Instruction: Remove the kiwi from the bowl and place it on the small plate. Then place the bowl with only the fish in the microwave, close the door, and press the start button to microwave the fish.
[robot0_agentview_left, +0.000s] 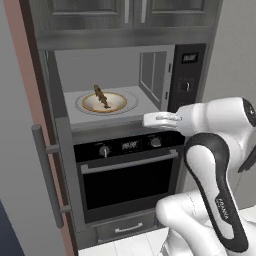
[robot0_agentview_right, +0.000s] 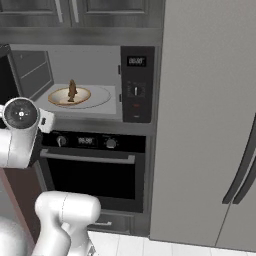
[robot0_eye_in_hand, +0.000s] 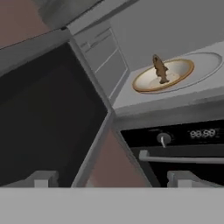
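Microwave (robot0_agentview_left: 186, 80) chamber: bowl (robot0_agentview_left: 104, 102) with fish (robot0_agentview_left: 100, 95)

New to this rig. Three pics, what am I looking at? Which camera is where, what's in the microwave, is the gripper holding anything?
It is a rendered kitchen with a white robot arm on a driving base. Two pictures come from cameras on the base, behind the arm to its left and right. The third looks along the gripper, whose two finger tips stand wide apart at the bottom: open, holding nothing. The microwave sits above a black oven. Its door hangs open to the left. Inside, the bowl rests on the glass turntable with only the fish in it, propped up rather than lying flat. The control strip is on the microwave's right.
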